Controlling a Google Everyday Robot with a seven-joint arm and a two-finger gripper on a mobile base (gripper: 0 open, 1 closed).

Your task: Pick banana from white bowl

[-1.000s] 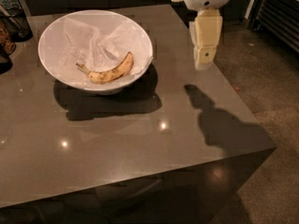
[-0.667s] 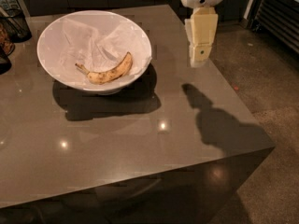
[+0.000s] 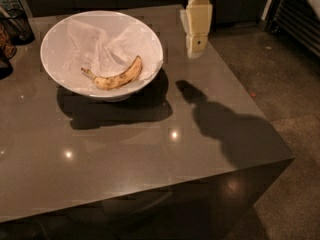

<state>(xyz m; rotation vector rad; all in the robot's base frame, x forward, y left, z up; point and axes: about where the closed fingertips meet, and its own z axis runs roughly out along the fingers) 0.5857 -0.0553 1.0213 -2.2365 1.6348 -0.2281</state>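
Observation:
The banana point(image 3: 116, 75), yellow with brown spots and a brownish stem at its left end, lies on crumpled white paper in the near right part of the white bowl point(image 3: 55, 34). The bowl stands on the far left of a grey table point(image 3: 150, 149). My gripper point(image 3: 196, 48) hangs above the table just right of the bowl's right rim, apart from the bowl and the banana, with nothing seen in it.
A dark wire basket point(image 3: 17, 26) stands at the table's far left edge. The table's right edge drops to a speckled floor point(image 3: 295, 94). A dark slatted unit point(image 3: 295, 14) stands at the far right.
My gripper has moved left towards the bowl's right rim. The banana and bowl have kept their place on the table.

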